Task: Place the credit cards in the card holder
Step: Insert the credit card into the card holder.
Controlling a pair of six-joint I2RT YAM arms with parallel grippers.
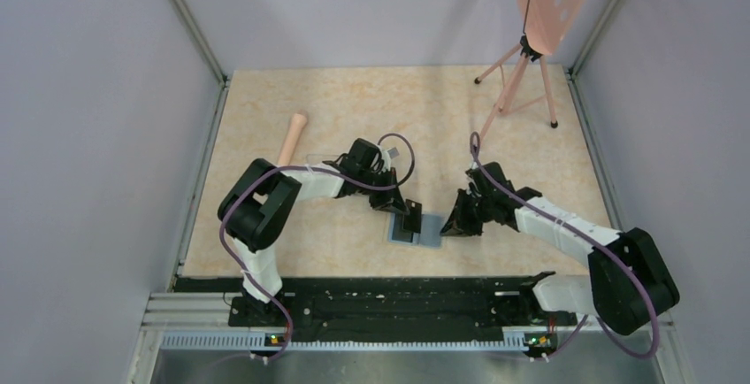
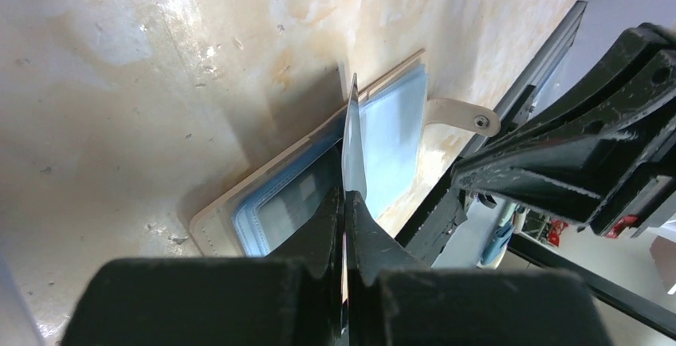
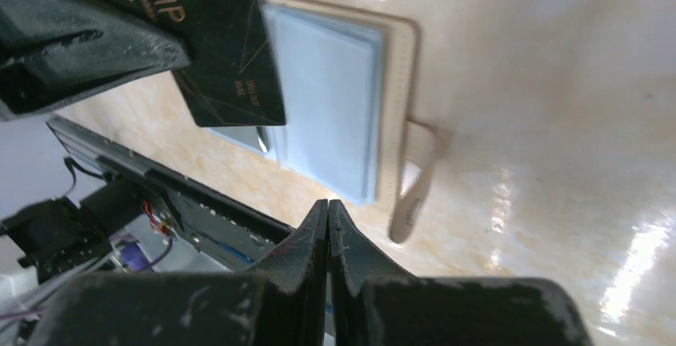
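While I watch the left wrist view, the left gripper [image 2: 345,199] has its fingers pressed together on a thin black rectangular credit card [image 2: 351,143]. The card shows edge-on there and stands up straight out of the fingertips. From the right wrist camera I can read gold "VIP" lettering on its face.

Directly beneath and ahead of that gripper lies the flat tan folding card holder [image 2: 398,119], spread open on the marbled beige surface [image 2: 119,123] with its grey-blue inside facing up. The card's far edge hangs over that lining, but I cannot tell whether it touches.

The right gripper [image 3: 328,206] has its fingers together with nothing between them. The open card holder sits just ahead of its tips. The holder's tan strap [image 3: 414,186] trails off the holder's edge onto the surface, a little to the right of the fingertips and near them.

In the top view the two grippers face each other across the holder, one at either side. A pale wooden club-shaped stick [image 1: 292,136] lies well apart from the left gripper, out beyond that arm.
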